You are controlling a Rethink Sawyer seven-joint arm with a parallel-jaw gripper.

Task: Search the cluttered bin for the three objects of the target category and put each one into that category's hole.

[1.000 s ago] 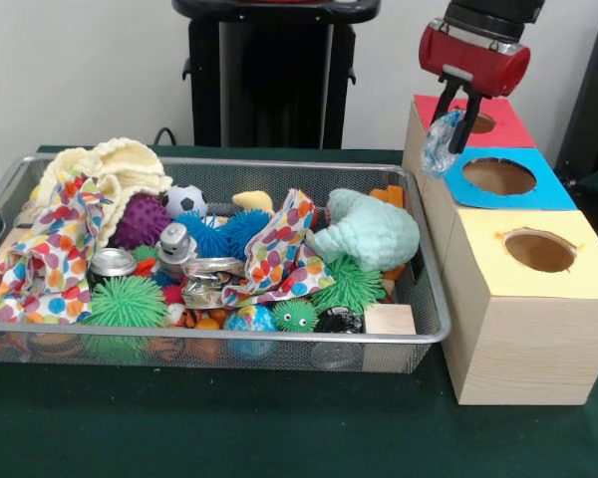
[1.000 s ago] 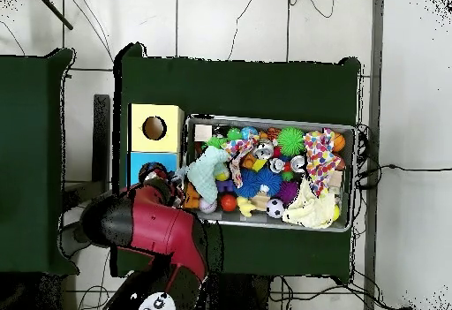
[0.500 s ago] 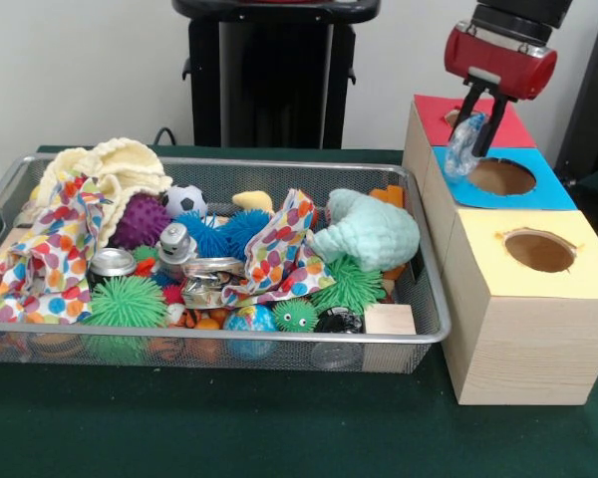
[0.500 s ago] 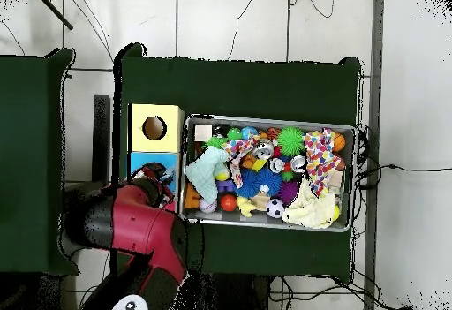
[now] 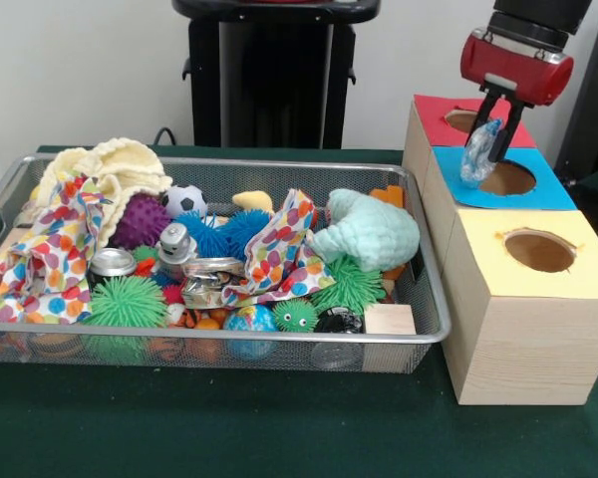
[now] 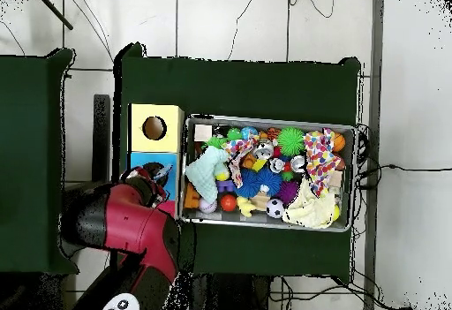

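End effector (image 5: 490, 134) clamped on crumpled clear plastic bottle (image 5: 479, 156), hanging over blue-topped wooden box's round hole (image 5: 505, 178), apparently for release.

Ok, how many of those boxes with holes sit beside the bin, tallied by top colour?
Red box: 1
Blue box: 1
Yellow box: 1
Total: 3

I have carried the pincer (image 5: 496, 117) and its crumpled clear plastic piece (image 5: 480, 157) from beside the boxes' bin-side edge to above the blue box's hole (image 5: 507, 178); it now hangs lower, apparently at the rim
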